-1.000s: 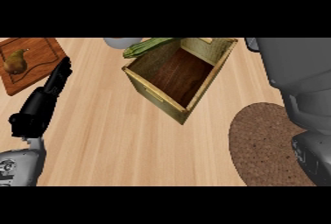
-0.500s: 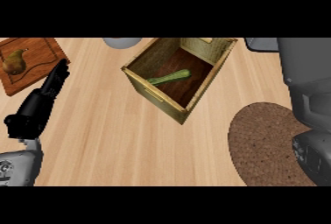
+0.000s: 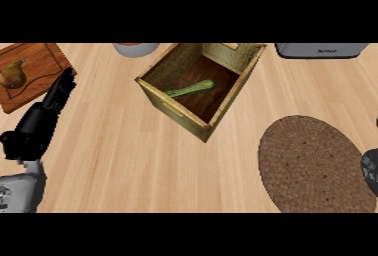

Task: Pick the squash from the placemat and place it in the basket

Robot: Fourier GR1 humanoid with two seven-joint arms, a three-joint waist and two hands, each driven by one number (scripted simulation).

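Observation:
The green, elongated squash (image 3: pixel 190 89) lies on the floor of the wooden basket (image 3: pixel 174 107), an open box at the top centre of the counter. The round brown woven placemat (image 3: pixel 314 162) at the right has nothing on it. My left hand (image 3: pixel 46 111) rests at the left edge, open with straight fingers pointing up toward the cutting board, well away from the basket. Only a dark bit of my right arm (image 3: pixel 371 172) shows at the right edge beside the placemat; the right hand itself is out of view.
A wooden cutting board (image 3: pixel 40 62) with a pear (image 3: pixel 10 74) lies at the far left. A grey bowl (image 3: pixel 136 48) stands behind the basket. A grey appliance (image 3: pixel 321 50) sits at the top right. Bare counter lies in front of the basket.
The squash has gone from over the basket's far rim to lying inside it. My right arm has pulled back out to the right edge. The left hand has hardly moved.

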